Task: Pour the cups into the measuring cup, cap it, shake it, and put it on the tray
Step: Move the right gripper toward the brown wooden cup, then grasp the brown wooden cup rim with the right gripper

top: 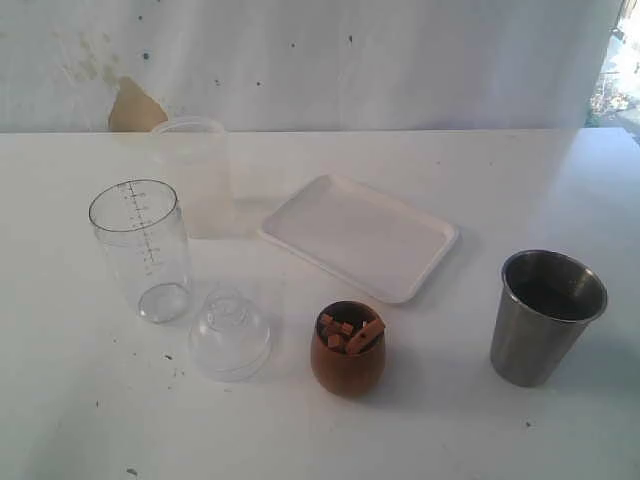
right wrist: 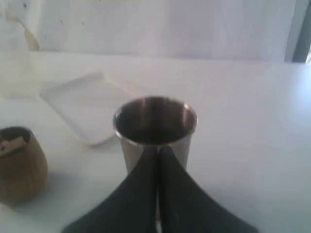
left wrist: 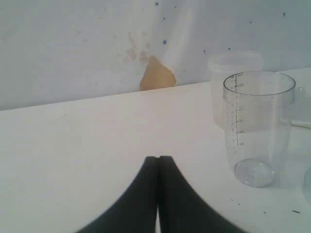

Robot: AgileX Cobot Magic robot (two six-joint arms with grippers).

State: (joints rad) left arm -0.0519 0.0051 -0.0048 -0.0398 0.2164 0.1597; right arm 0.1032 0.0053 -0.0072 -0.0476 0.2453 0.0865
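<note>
The clear measuring cup [top: 140, 248] [left wrist: 257, 127] with black marks stands upright and empty at the left. The dome cap [top: 230, 335] rests on the table beside it. A reddish-brown wooden cup [top: 348, 348] [right wrist: 19, 162] holds small brown pieces. The steel tumbler [top: 545, 317] [right wrist: 155, 132] stands at the right. The white tray [top: 358, 236] [right wrist: 82, 104] lies flat behind them. My left gripper [left wrist: 158, 158] is shut, empty, short of the measuring cup. My right gripper [right wrist: 158, 149] is shut, empty, just before the tumbler. Neither arm shows in the exterior view.
A frosted unmarked plastic cup [top: 195, 175] [left wrist: 232, 82] stands behind the measuring cup near the back wall. The white table [top: 90, 400] carries small dark specks. The wall has a tan patch [top: 135, 108] at the table's far edge.
</note>
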